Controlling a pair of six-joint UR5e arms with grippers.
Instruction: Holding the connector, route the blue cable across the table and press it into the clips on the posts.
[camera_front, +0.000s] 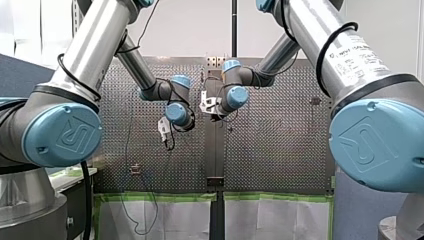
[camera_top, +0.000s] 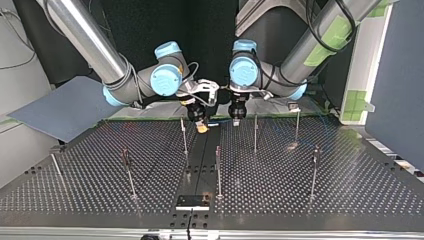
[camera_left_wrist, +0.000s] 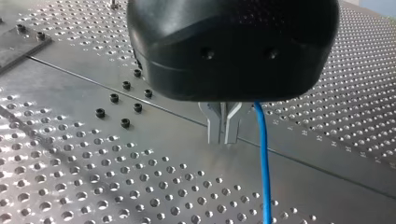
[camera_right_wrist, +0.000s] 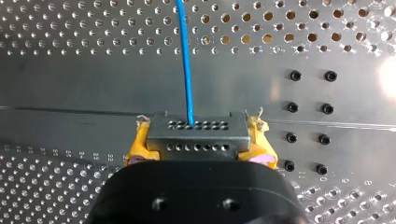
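My right gripper (camera_right_wrist: 198, 151) has its yellow pads (camera_right_wrist: 137, 147) shut on a grey connector (camera_right_wrist: 196, 133) with rows of small holes. The blue cable (camera_right_wrist: 185, 60) leaves the connector's face and runs ahead over the perforated table. My left gripper (camera_left_wrist: 224, 140) hangs just above the table seam with its metal fingers (camera_left_wrist: 214, 128) shut. The blue cable (camera_left_wrist: 263, 158) passes close beside them, not visibly between them. In the top view my right gripper (camera_top: 201, 126) and my left gripper (camera_top: 236, 118) stand side by side at the far middle of the table.
Several thin posts with clips rise from the table (camera_top: 350, 190), among them one (camera_top: 184, 134) beside my right gripper, one (camera_top: 255, 131) near my left and one (camera_top: 218, 170) at the middle. Black screw heads (camera_left_wrist: 119, 109) dot the plate by the seam.
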